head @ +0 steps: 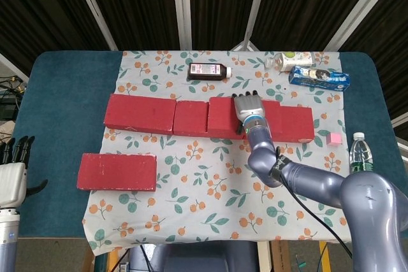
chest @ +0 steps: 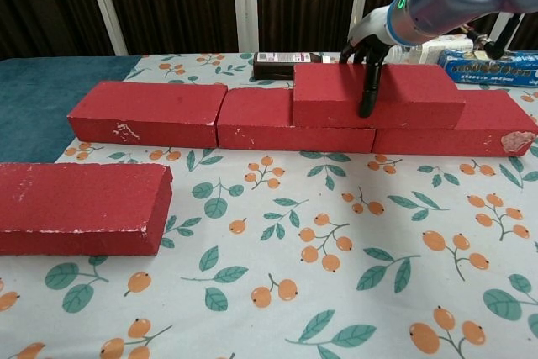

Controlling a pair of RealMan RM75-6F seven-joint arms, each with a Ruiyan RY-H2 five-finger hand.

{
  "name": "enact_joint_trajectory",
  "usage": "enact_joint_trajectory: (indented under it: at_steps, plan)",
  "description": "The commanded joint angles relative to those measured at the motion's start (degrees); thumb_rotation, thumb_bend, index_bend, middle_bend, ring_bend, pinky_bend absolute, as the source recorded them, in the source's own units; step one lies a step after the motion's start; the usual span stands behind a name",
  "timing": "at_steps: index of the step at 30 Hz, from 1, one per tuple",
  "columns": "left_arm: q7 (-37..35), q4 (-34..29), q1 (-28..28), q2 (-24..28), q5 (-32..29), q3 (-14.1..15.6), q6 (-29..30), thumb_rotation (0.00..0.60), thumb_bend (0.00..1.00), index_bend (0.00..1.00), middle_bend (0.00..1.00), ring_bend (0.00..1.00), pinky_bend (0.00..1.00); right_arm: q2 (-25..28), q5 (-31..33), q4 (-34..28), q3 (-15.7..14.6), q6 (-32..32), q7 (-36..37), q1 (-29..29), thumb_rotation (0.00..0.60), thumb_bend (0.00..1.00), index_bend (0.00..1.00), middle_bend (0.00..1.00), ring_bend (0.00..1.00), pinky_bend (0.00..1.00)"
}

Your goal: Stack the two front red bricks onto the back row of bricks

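Chest view shows the right hand (chest: 367,48) draped over a red brick (chest: 378,95) that sits on the back row (chest: 147,113), bridging the joint between the middle and right bricks. Its fingers lie over the top while the thumb runs down the front face, so it appears to be gripping the brick, though I cannot tell how firmly. The other front brick (head: 117,171) lies flat on the flowered cloth (head: 210,195) near the left edge, well apart from the row and untouched. The left hand (head: 11,173) hangs off the table's left side, fingers apart and holding nothing.

One risk is in the release: if the thumb drags on the front face as the hand lifts, it could pull the stacked brick forward off the row. A push backward could also shove it toward the brown bottle (head: 208,71) behind the row.
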Motion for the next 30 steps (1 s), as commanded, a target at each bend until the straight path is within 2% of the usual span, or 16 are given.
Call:
enact_joint_trajectory:
  at_steps: [1, 6, 15, 23, 30]
  plan:
    - [-0.01, 0.02, -0.01, 0.01, -0.03, 0.03, -0.04, 0.6, 0.0, 0.07, 0.06, 0.0, 0.05, -0.08, -0.05, -0.12, -0.12, 0.15, 0.16, -0.01, 0.6, 0.03, 0.38, 0.23, 0.05, 0.0]
    - [-0.08, 0.01, -0.01, 0.06, -0.01, 0.06, -0.01, 0.6, 0.0, 0.07, 0.06, 0.0, 0.05, 0.09, 1.21, -0.45, -0.53, 0.19, -0.4, 0.36, 0.6, 0.03, 0.26, 0.14, 0.0, 0.0]
    - [0.01, 0.04, -0.08, 0.02, -0.12, 0.12, -0.12, 0.6, 0.0, 0.07, 0.06, 0.0, 0.05, 0.23, 3.84, -0.81, -0.84, 1.07, -1.65, 1.25, 0.6, 0.02, 0.1, 0.02, 0.0, 0.0]
    - [0.08, 0.01, -0.05, -0.05, -0.33, 0.01, 0.12, 0.6, 0.0, 0.06, 0.06, 0.0, 0.05, 0.4, 5.33, -0.96, -0.39, 1.52, -2.41, 1.62, 0.6, 0.02, 0.01, 0.0, 0.0, 0.0]
    - [0.23, 0.03, -0.01, -0.12, -0.53, -0.09, 0.32, 0.6, 0.0, 0.06, 0.06, 0.0, 0.05, 0.62, 4.88, -1.27, 0.21, 1.92, -1.99, 1.45, 0.6, 0.02, 0.0, 0.0, 0.0, 0.0]
